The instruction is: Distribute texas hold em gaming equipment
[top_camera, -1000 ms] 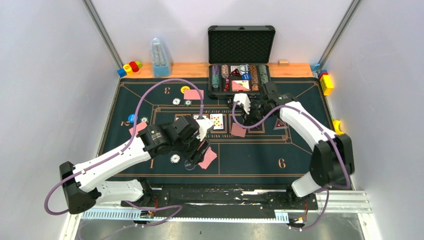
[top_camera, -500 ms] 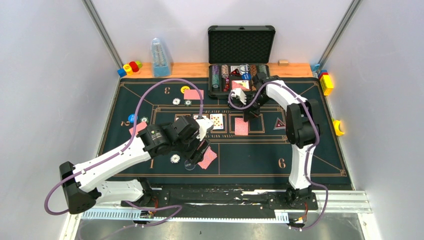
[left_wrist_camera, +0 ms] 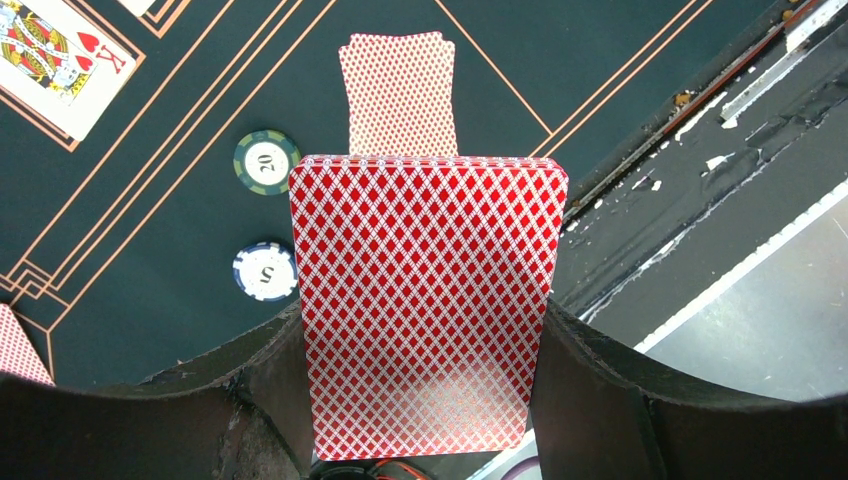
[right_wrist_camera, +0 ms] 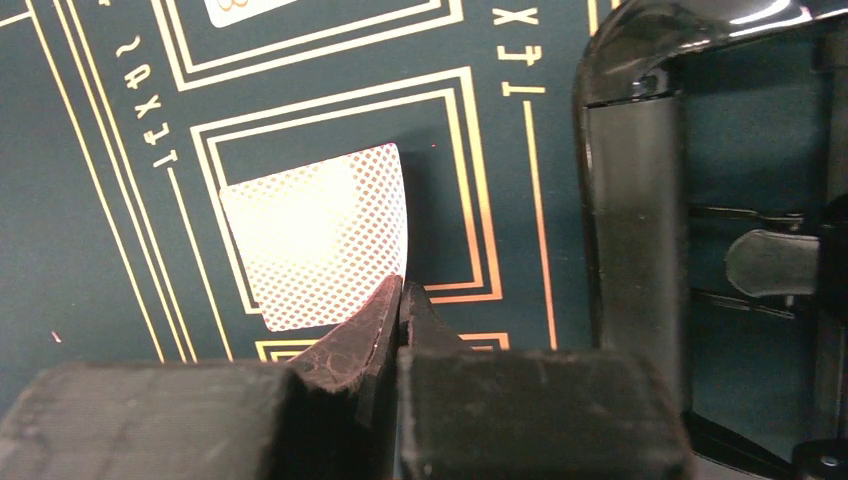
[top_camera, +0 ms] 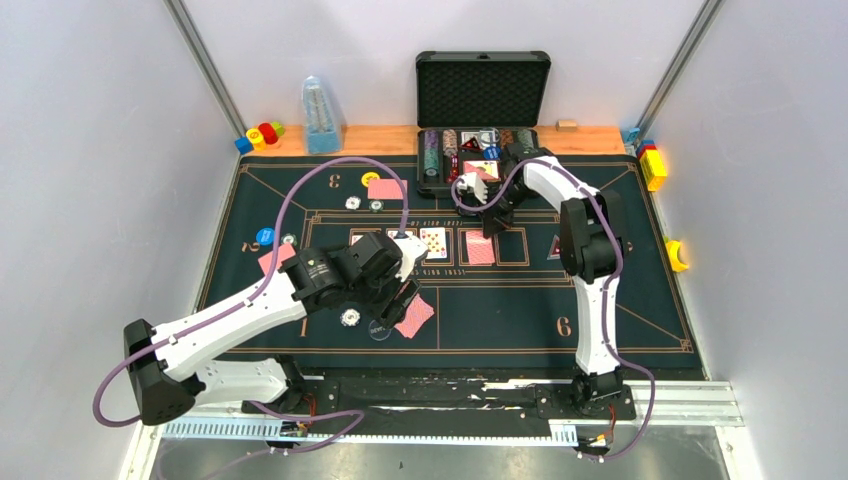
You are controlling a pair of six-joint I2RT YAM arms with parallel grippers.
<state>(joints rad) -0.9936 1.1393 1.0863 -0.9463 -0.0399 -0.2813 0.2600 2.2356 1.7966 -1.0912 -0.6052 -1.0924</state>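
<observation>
My left gripper (top_camera: 397, 303) is shut on a deck of red-backed playing cards (left_wrist_camera: 425, 300), held upright between both fingers. Below it on the mat lie two overlapping face-down cards (left_wrist_camera: 398, 90), a green chip (left_wrist_camera: 266, 161) and a white chip (left_wrist_camera: 265, 271). My right gripper (right_wrist_camera: 402, 298) is shut, pinching the corner of one red-backed card (right_wrist_camera: 320, 235) that rests over an outlined box on the green mat (top_camera: 600, 300). Face-up cards (top_camera: 434, 242) fill the boxes to its left. More cards, chips and a yellow disc (top_camera: 370, 179) sit at seat 3, and a blue disc (top_camera: 264, 237) at seat 2.
An open black case (top_camera: 483, 90) with rows of chips stands at the mat's far edge, close behind my right gripper. A clear blue bottle-like object (top_camera: 321, 115) and toy blocks (top_camera: 262, 135) stand at the back left. More blocks (top_camera: 652, 165) lie on the right.
My right arm has folded back toward the case, carrying the card from below the row up over the fourth box. The left arm and its deck have barely moved.
</observation>
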